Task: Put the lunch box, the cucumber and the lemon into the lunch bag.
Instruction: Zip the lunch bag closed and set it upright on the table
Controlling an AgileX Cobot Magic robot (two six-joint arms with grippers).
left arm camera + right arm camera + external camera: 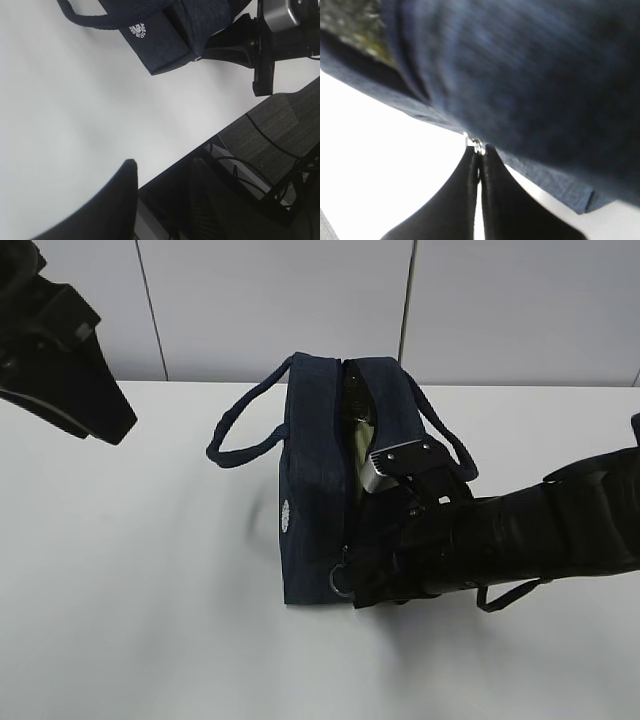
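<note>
Boxy dark navy fabric lunch bag (320, 490) stands mid-table, top gaping, something green just visible inside. Right gripper (479, 152) pinched tight on the metal zipper pull (476, 144) at the bag's near end — zip step in hand, judging so. Left gripper (60, 360) raised clear at far left, parted, holding nothing. Next: draw the pull along the top seam — bag may drag.

A plain white counter (150, 620) carries the lunch bag (310, 540), which sits directly on it, its near lower end touching the right gripper (348, 575). One loop handle (240, 440) sticks out above the counter, on the bag's side away from that gripper.
</note>
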